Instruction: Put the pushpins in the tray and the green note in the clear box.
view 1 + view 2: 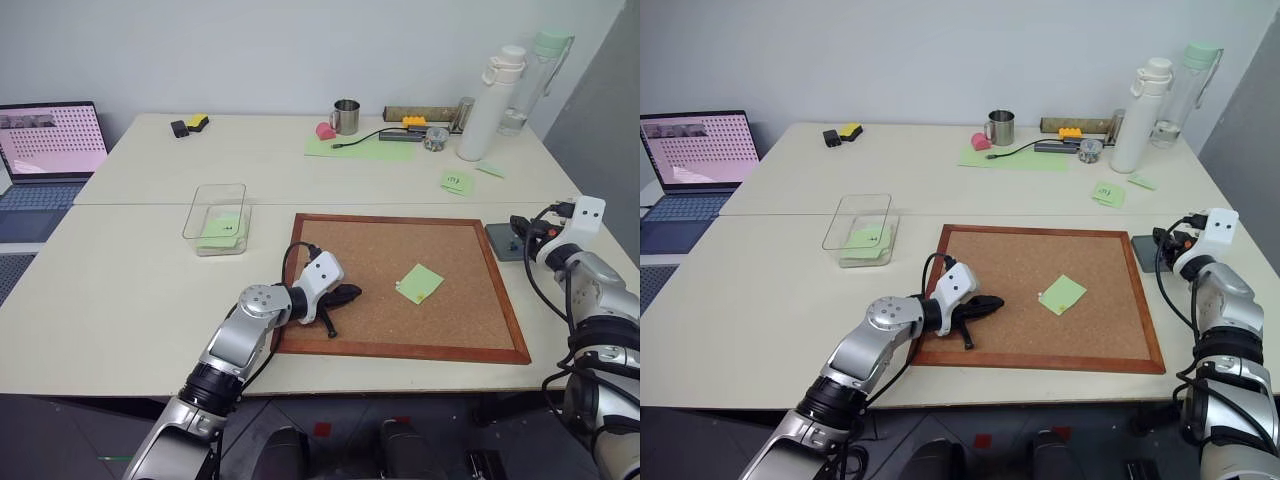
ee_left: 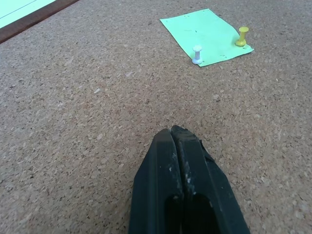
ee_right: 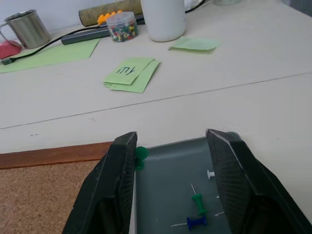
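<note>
The right gripper [image 3: 170,161] is stretched out low and nearly level over the tray [image 3: 165,204], fingers partly open and empty. Between them, in the tray, lie pushpins [image 3: 197,202]: a green, a blue and a white one, with another green one by the rim.

The left gripper [image 2: 183,165], fingers pressed together and holding nothing, rests on the cork board [image 1: 380,255], angled down toward the green note [image 1: 419,283]. That note lies pinned on the board by a white and a yellow pin. The clear box [image 1: 217,217] sits just left of the board.
</note>
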You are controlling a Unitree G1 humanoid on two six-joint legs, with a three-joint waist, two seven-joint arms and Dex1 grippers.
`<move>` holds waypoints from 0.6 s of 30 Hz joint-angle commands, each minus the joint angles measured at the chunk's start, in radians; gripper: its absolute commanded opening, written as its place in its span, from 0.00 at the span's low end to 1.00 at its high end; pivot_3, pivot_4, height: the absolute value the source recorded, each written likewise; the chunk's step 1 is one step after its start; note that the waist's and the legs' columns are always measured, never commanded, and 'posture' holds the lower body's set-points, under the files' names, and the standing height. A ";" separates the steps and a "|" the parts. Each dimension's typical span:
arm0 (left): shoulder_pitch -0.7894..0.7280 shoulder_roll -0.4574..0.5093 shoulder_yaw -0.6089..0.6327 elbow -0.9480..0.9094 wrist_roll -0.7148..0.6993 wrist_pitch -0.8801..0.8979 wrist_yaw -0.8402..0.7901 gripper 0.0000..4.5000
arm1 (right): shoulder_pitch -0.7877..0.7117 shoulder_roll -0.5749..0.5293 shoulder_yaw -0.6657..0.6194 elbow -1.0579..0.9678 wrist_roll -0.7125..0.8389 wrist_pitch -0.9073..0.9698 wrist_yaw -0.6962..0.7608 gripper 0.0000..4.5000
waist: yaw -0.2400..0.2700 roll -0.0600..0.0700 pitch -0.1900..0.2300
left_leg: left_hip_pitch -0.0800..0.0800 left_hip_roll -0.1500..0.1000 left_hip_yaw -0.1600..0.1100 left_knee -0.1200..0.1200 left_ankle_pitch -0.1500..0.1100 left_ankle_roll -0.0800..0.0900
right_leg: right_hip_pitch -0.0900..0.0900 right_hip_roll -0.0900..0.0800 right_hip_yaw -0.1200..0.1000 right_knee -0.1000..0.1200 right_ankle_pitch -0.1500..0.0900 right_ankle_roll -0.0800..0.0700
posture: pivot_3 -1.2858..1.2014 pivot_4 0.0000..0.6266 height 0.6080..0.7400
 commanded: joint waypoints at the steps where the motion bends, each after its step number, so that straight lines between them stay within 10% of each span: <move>1: 0.015 0.013 -0.019 0.063 0.020 0.034 -0.001 0.00 | 0.011 -0.024 -0.019 -0.049 0.005 -0.011 -0.001 0.52 | 0.000 0.000 0.000 | 0.000 0.000 0.000 0.000 0.000 0.000 | 0.000 0.000 0.000 0.000 0.000 0.000 | 0.52 0.24 1.00; 18: 0.026 0.035 -0.007 0.041 0.017 0.048 -0.001 0.00 | 0.031 -0.013 0.073 -0.045 -0.082 -0.166 0.068 0.52 | 0.000 0.000 0.000 | 0.000 0.000 0.001 0.001 0.000 0.000 | 0.000 0.000 0.001 0.000 0.000 0.000 | 0.52 0.24 1.00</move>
